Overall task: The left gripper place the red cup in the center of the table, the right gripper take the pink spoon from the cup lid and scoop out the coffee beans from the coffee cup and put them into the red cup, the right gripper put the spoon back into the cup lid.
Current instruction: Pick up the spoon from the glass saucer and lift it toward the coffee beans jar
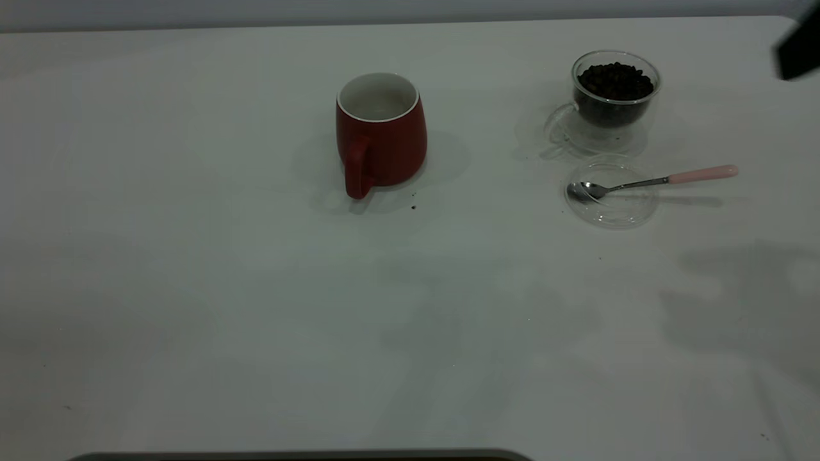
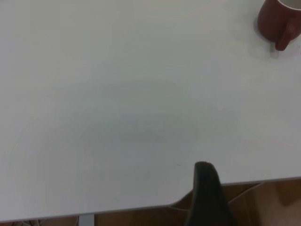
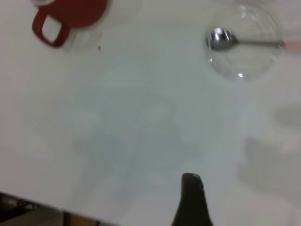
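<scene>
The pink spoon (image 1: 653, 181) lies with its metal bowl in the clear cup lid (image 1: 612, 192) and its pink handle sticking out over the table (image 1: 192, 288), just in front of the coffee cup (image 1: 614, 96); light, stiff and probably slippery on the thin neck, it looks best pinched at the thicker handle. I count one spoon, one lid, one glass cup heaped with coffee beans (image 1: 615, 80), and one red cup (image 1: 381, 131) standing mid-table. Only one dark fingertip of the right gripper (image 3: 192, 202) and of the left gripper (image 2: 209, 195) shows, so I cannot tell their state.
</scene>
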`<state>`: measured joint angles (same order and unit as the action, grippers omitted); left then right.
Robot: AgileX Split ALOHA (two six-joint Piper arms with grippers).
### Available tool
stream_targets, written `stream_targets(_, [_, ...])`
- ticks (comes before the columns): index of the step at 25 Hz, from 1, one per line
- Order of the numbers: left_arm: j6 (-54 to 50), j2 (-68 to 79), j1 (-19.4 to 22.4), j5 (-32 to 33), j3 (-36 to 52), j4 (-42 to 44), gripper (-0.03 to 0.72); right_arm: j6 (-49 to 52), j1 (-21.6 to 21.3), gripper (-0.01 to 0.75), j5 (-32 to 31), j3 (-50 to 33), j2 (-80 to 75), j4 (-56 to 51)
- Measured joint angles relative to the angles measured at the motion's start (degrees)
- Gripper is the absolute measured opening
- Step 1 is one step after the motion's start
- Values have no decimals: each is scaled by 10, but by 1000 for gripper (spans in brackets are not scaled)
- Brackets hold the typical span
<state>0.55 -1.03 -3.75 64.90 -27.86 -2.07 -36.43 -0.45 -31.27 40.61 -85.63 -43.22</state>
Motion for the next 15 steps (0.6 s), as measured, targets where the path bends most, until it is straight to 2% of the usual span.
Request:
stream_targets(4, [0,0,0,0,0,0,538,-43,-13,613,-8,84,-156,-34])
stream_targets(9, [0,0,0,0,0,0,538,-90,-62,597,-69,188,-312,-56])
stream_targets(15, [0,0,0,0,0,0,538,-143,-132,596,-101,247,-374,-92])
